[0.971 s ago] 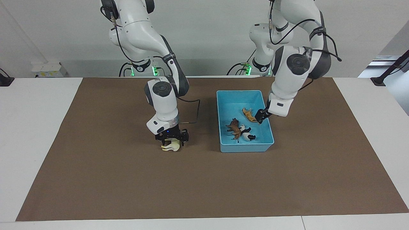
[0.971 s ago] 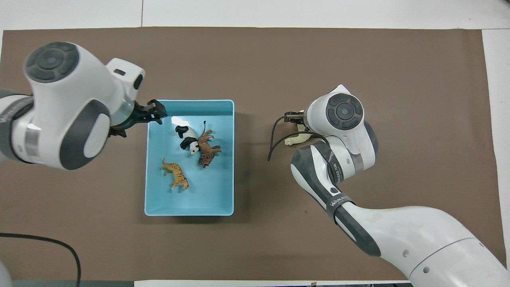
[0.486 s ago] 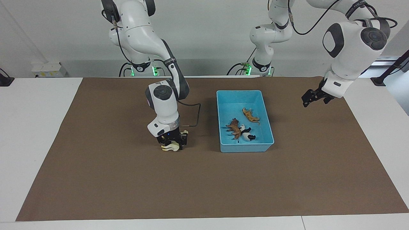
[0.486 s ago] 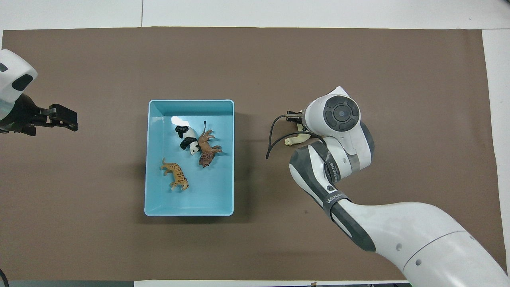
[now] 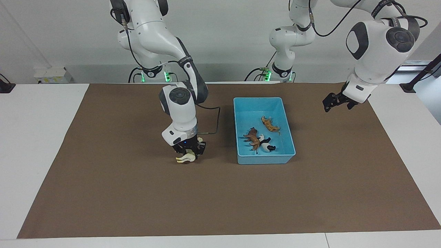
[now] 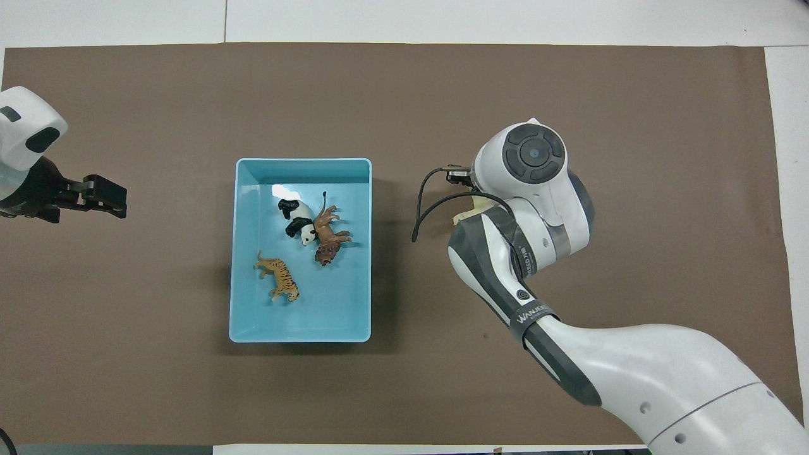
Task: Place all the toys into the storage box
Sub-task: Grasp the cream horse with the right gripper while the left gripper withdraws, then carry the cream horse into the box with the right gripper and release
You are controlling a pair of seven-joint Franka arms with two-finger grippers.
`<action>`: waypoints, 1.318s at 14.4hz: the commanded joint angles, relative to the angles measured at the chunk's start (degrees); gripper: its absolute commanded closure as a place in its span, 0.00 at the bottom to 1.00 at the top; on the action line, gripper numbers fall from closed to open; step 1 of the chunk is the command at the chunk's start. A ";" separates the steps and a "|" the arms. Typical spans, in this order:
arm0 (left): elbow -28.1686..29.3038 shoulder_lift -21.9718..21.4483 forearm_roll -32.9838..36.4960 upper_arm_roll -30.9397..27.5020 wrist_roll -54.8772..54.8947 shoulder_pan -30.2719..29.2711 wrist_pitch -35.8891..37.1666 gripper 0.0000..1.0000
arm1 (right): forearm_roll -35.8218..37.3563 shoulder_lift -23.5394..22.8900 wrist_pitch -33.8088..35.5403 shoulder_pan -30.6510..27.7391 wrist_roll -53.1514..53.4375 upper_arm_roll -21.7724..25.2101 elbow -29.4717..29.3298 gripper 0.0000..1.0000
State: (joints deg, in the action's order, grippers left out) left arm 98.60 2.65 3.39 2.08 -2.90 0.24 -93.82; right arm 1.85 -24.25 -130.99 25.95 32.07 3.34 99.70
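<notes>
The light blue storage box (image 5: 264, 159) stands on the brown mat; it also shows in the overhead view (image 6: 302, 333). In it lie the orange tiger (image 5: 269, 124) (image 6: 279, 285), the brown lion (image 5: 253, 137) (image 6: 326, 237) and the panda (image 5: 266, 144) (image 6: 296, 218). My right gripper (image 5: 188, 153) is low over the mat beside the box, toward the right arm's end, shut on the cream-white horse (image 5: 185, 158). From overhead the wrist hides all but a sliver of the horse (image 6: 463, 216). My left gripper (image 5: 337, 103) (image 6: 101, 196) is open and empty, raised over the mat toward the left arm's end.
The brown mat (image 5: 220, 199) covers most of the white table. A black cable (image 5: 212, 120) loops from the right wrist toward the box. A small white box (image 5: 51, 75) stands at the table's edge nearest the robots, at the right arm's end.
My left gripper has pulled up from above the box's edge and swung to the left arm's end of the mat. My right gripper, with the horse, has shifted slightly toward the box.
</notes>
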 commanded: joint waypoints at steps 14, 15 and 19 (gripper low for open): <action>0.89 -3.88 -0.05 -0.85 3.07 0.73 -1.02 0.00 | -6.16 -7.04 9.46 20.45 20.22 -1.32 -31.34 1.00; 0.89 -3.97 -0.05 -0.93 3.07 0.38 -1.02 0.00 | -6.24 -6.95 7.78 20.98 21.09 -1.41 -29.93 0.91; 0.89 -4.24 -0.05 -1.11 3.07 0.20 -1.02 0.00 | -5.72 -6.69 11.97 21.16 29.00 -1.15 -30.44 0.00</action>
State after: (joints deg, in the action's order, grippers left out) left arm 98.55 -0.36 3.36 0.84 -0.34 0.91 -94.05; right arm -5.06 -32.08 -121.42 47.38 57.74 2.06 69.01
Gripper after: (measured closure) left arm 0.000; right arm 0.238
